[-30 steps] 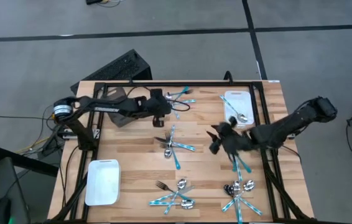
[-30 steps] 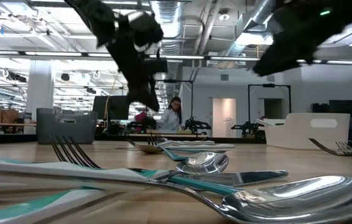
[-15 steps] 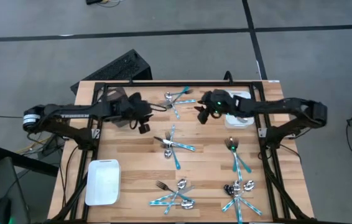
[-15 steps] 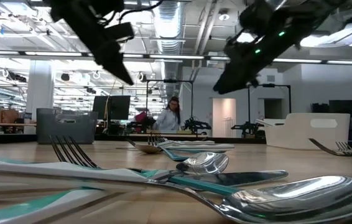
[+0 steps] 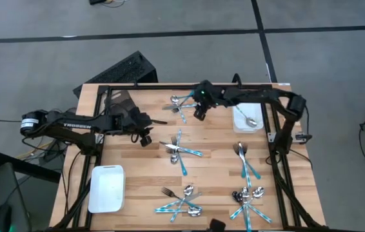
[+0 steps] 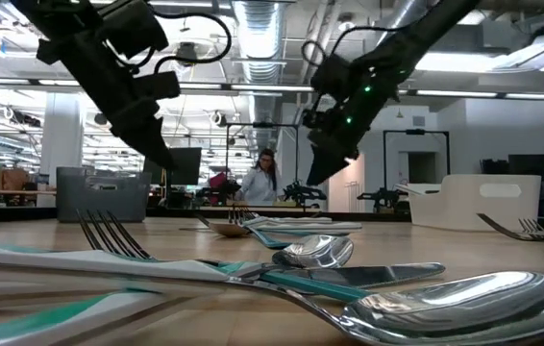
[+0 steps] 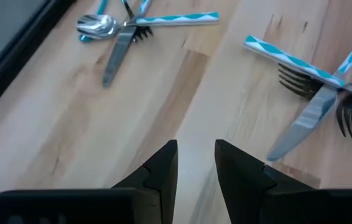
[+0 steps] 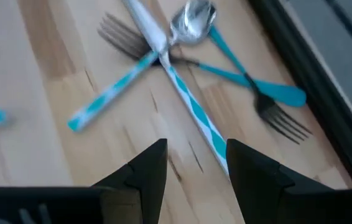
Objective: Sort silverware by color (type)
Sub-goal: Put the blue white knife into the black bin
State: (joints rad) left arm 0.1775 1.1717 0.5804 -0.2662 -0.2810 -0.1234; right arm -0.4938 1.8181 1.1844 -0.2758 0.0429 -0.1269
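Right gripper (image 5: 200, 111) released, empty, above far silverware cluster (image 5: 182, 103). Left gripper (image 5: 145, 134) released, empty, over bare table (image 5: 137, 167), left of centre cluster (image 5: 181, 152).

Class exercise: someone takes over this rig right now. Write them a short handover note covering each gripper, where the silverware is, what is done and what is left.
Left gripper: open, empty, above bare wood at the table's left-middle.
Right gripper: open, empty, hovering beside the far pile.
Silverware: far pile, centre pile, a right-hand cluster, two near piles, all mixing silver and teal handles.
Done: a spoon lies in the far white bin; the near white bin looks empty.
Left: nearly everything.
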